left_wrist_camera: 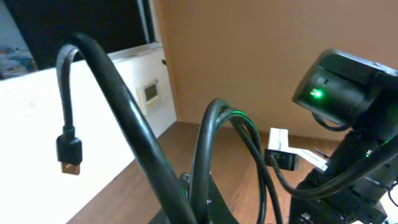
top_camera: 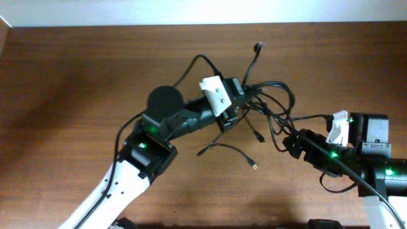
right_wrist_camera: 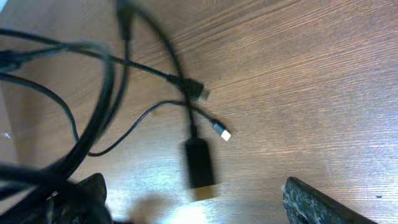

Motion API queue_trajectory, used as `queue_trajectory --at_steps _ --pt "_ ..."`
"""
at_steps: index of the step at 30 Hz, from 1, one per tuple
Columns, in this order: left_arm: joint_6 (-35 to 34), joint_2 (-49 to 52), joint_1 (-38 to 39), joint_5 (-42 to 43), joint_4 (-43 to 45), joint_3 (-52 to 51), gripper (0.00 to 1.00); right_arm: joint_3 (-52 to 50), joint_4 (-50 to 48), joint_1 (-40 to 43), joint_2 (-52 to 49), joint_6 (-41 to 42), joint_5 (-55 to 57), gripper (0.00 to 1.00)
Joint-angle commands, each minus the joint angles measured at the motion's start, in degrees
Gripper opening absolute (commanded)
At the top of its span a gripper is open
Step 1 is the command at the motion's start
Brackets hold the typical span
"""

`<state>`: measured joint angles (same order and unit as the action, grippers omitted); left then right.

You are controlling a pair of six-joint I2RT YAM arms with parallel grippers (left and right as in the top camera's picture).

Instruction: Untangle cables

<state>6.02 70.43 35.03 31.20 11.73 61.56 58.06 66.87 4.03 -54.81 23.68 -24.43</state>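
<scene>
A tangle of black cables (top_camera: 272, 105) hangs above the table's middle right. Its loose ends spread out: one plug (top_camera: 259, 46) at the back, a gold-tipped plug (top_camera: 254, 166) at the front. My left gripper (top_camera: 236, 108) is shut on thick cables of the tangle; in the left wrist view they rise from the jaws (left_wrist_camera: 205, 208) and arch up, and one cable end with a plug (left_wrist_camera: 69, 152) hangs in the air. My right gripper (top_camera: 289, 141) is open at the tangle's right edge. In the right wrist view a black connector (right_wrist_camera: 199, 163) hangs between its spread fingers (right_wrist_camera: 199, 202), and cables cross its left finger.
The wooden table (top_camera: 76, 76) runs to a white wall along the back edge. My right arm (left_wrist_camera: 348, 93) stands close in front of the left wrist camera. A thin cable with a small silver plug (right_wrist_camera: 222, 132) lies on the wood under the right gripper.
</scene>
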Motion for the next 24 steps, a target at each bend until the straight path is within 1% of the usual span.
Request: queue_trajectory --at_steps 1,5,7,9,12,14,15,17,19,20,21,24 --pt "-0.9 -7.2 -5.7 -1.0 1.5 1.0 0.0 0.2 0.7 0.1 -0.3 -0.9 5.7 0.89" --pt "-0.9 -11.0 -12.2 -1.0 1.1 1.0 0.0 0.2 2.4 0.1 -5.1 -2.3 8.7 0.89" --pt "-2.3 -12.1 -15.7 -1.0 0.9 1.0 0.0 0.2 2.2 0.1 -7.0 -2.4 9.4 0.89" --pt "-3.3 -12.3 -19.1 -1.0 0.8 1.0 0.0 0.2 2.2 0.1 -8.3 -2.4 12.6 0.89" --pt "-3.3 -12.3 -22.8 -1.0 -0.7 1.0 0.0 0.2 2.0 0.1 -8.3 -2.4 14.8 0.89" --pt "-5.7 -12.3 -24.1 -0.8 -2.7 1.0 0.0 0.2 1.9 0.1 -8.3 -2.4 14.6 0.89" --pt "-5.9 -12.3 -24.1 0.5 -4.9 1.0 0.0 0.2 1.7 0.1 -8.3 -2.5 13.7 0.9" --pt "-5.9 -12.3 -24.0 1.2 -10.5 1.0 0.0 0.2 0.2 0.1 -8.1 -7.3 6.9 0.9" --pt "-10.8 -12.2 -23.9 1.3 -19.1 1.0 0.0 0.2 -2.5 0.1 -6.7 -13.3 -2.8 0.9" --pt "-12.8 -12.2 -23.9 2.5 -21.8 1.0 0.0 0.2 -3.4 0.1 -6.1 -15.0 -5.2 0.9" --pt "-14.7 -12.2 -23.8 4.6 -23.8 1.0 0.0 0.2 -4.1 0.1 -5.2 -17.7 -9.0 0.9" --pt "-24.8 -11.9 -21.4 5.1 -26.0 1.0 0.0 0.2 -4.6 0.1 -2.1 -23.8 -16.6 0.9"
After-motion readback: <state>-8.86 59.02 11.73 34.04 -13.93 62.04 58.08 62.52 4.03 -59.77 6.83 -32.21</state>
